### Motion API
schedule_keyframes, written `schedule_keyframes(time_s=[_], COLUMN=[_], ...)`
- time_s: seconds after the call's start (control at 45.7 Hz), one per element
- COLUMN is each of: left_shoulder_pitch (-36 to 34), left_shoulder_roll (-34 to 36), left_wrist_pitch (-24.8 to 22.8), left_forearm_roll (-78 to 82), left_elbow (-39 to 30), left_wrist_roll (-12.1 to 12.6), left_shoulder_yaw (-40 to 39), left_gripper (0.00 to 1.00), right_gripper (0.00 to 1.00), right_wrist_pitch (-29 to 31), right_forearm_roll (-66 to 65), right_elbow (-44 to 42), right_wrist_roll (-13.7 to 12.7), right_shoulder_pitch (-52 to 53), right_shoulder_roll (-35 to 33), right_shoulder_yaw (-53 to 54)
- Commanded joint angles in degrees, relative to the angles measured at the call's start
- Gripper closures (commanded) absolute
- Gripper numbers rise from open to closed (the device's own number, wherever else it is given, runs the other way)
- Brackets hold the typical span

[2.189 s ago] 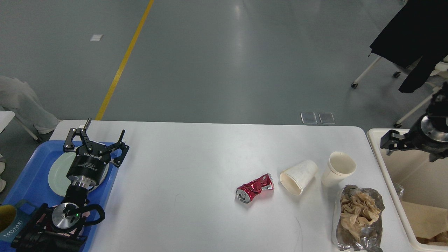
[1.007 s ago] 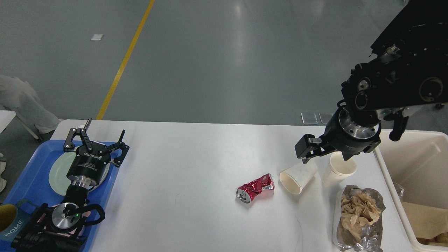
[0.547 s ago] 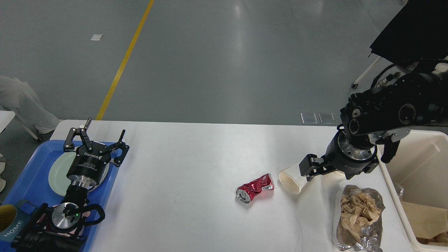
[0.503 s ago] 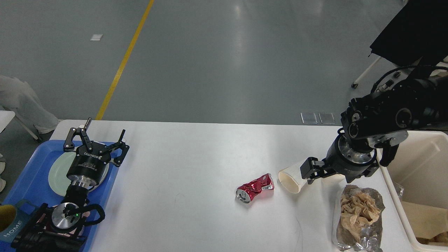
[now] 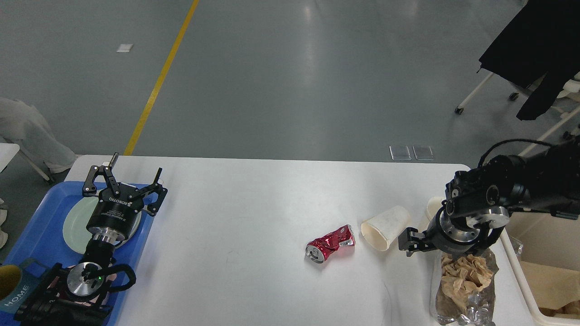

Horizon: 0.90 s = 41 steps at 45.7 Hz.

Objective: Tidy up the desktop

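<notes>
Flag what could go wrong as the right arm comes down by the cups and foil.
Right pincer sits low among trash: it may knock the tipped paper cup into the crushed red can.
The upright cup is mostly hidden behind the arm and may topple.
Foil wrapper lies near the desktop edge.

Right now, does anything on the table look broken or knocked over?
Yes. A red can lies crushed and dented on the desktop. Just right of it a paper cup is tipped on its side, mouth toward the can. Farther right, a torn foil bag spills crumpled brown paper.
</notes>
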Motion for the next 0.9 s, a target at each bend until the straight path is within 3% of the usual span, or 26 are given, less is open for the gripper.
schedule_keyframes(time_s=[0.0, 0.591, 0.766, 0.875], left_shoulder_pitch=[0.0, 0.0, 0.0, 0.0], left_shoulder_roll=[0.0, 0.0, 0.0, 0.0], left_wrist_pitch=[0.0, 0.09, 0.09, 0.09], left_forearm_roll=[0.0, 0.0, 0.0, 0.0], left_elbow=[0.0, 0.0, 0.0, 0.0], left_wrist_roll=[0.0, 0.0, 0.0, 0.0], left_shoulder_yaw=[0.0, 0.0, 0.0, 0.0], left_gripper=[0.03, 0.03, 0.03, 0.03], right_gripper=[0.0, 0.02, 0.06, 0.18], right_wrist_pitch=[-1.95, -2.3, -3.88, -4.32], right_forearm_roll=[0.24, 0.33, 0.77, 0.68], right_elbow=[-3.43, -6.07, -7.92, -7.92], right_wrist_roll=[0.0, 0.0, 0.0, 0.0], right_shoulder_pitch=[-5.06, -8.85, -11.22, -11.66], right_shoulder_roll=[0.04, 1.35, 2.76, 2.76], right_shoulder_yaw=[0.02, 0.19, 0.19, 0.28])
